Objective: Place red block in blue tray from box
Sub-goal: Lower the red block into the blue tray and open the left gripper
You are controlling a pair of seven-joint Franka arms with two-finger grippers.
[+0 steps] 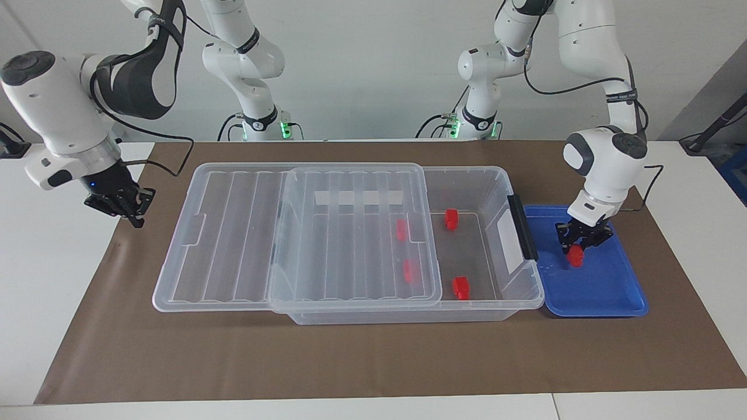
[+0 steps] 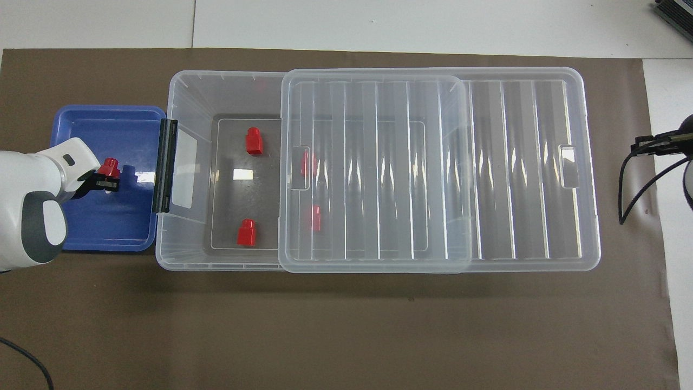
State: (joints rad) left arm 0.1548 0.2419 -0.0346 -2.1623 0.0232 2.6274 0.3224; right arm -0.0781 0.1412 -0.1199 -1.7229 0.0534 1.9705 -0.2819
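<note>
Left gripper is down low inside the blue tray, fingers pinched tight on the red block; the block hangs just under the fingertips, right at the tray floor, though whether it actually touches the blue I cannot tell; the box sits just beside the claw toward the right arm's end, its black clip handle the closest part, and the lid is slid partway off so the open end faces this gripper.

Now the risks, as I read them; the grip looks like it catches only the block's upper part, so if the jaws part while the block is not quite down, it could drop, bounce on the glossy floor and tip over or skitter toward the rim; if instead the claw presses lower, it could jam the block into the tray and shove the light tray along the brown mat; and on the way up, a block clinging to a finger could be dragged back out.

Four more red blocks lie in the box, well apart from this claw; two in the open end, two under the lid.

Right gripper moves high over the mat past the lid's end, well apart from everything, closed on nothing.
</note>
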